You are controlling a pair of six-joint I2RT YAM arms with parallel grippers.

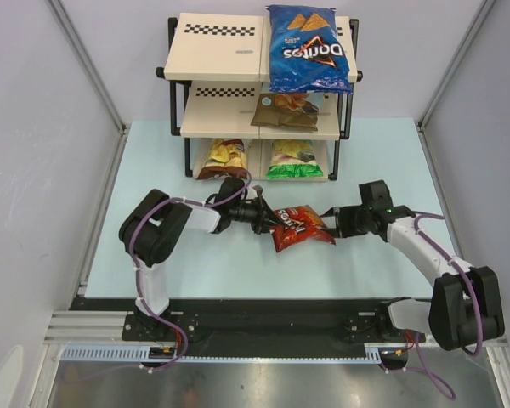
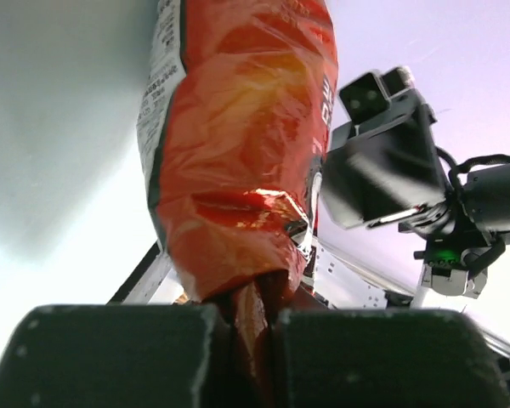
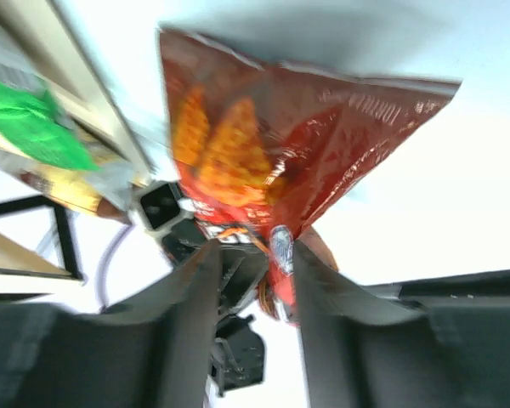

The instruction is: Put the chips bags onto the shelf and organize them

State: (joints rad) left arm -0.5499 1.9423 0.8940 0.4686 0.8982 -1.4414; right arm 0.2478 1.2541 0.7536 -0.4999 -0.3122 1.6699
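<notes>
The red Doritos bag (image 1: 302,228) is stretching between the 2 arms over the table (image 1: 195,255), just in front of the shelf (image 1: 212,51), and it looks lifted clear of the surface. The left gripper (image 1: 269,218) is clamping 1 crimped end. In its wrist view the fingers are pressing together with the foil squashed flat between them. The right gripper (image 1: 333,226) is sitting at the opposite end with its jaws standing apart, the bag's corner lying loose in the gap and not squeezed.

This reads as a hand-over, with the left arm carrying the bag, probably because the bare boards are on the shelf's left side, within its reach. 4 bags are sitting on the rack:
- Top right: the blue Doritos (image 1: 308,48).
- Middle right: the brown bag (image 1: 287,110).
- Bottom right: the green-white Chuba (image 1: 294,159).
- Bottom left: the small dark Chuba (image 1: 223,158).

The top-left or middle-left board is looking like the natural home for this last 1.
</notes>
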